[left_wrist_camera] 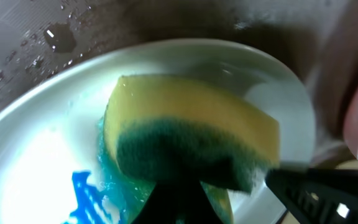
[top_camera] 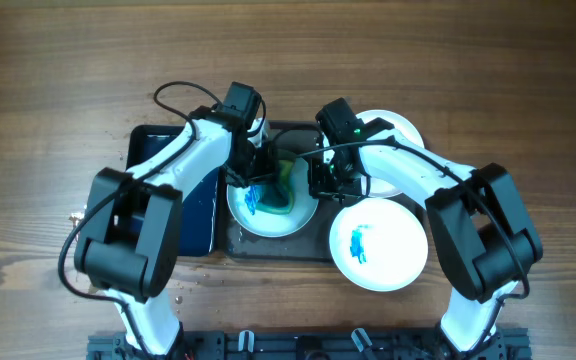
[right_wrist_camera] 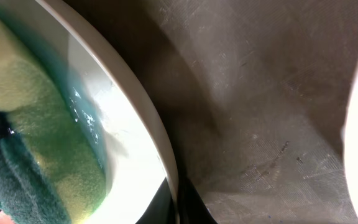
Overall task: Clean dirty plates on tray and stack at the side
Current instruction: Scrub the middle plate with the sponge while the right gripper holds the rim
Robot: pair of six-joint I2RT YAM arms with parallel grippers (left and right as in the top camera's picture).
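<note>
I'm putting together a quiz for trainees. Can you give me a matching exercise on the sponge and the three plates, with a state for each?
1 sponge
2 tray plate
3 near right plate
4 far right plate

a no marks visible
b held by left gripper
c blue marks, no gripper on it
d rim pinched by right gripper

Pairs: 1-b; 2-d; 3-c; 4-a

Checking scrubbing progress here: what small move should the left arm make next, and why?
Probably sweep the sponge sideways onto the blue streaks. The left end effector grips the sponge beside them, not over them, so that part of the plate looks unscrubbed, and the right end effector pinches the plate's rim to steady it.
</note>
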